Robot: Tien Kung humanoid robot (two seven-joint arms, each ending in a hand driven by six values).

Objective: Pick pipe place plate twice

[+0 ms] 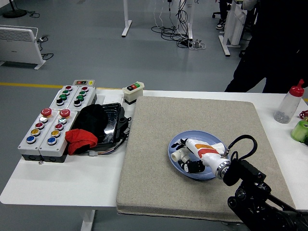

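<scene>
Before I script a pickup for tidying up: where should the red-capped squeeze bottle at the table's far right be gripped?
Grip the clear squeeze bottle around its wide body, below the red cap. It stands upright, and the tapering cap would likely slip. Come in level from its left, over the grey mat; a green object crowds the near right.

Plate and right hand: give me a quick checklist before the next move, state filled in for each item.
1. Right hand over the blue plate: ok.
2. White pipe fitting visible: ok, one shows at the fingertips.
3. Grasp on the fitting: cannot tell, the fingers curl down but whether they hold it is unclear.
4. Plate fully on the grey mat: ok.
5. Person at the far side, clear of the plate: ok.
6. Left arm in view: not ok.
</scene>
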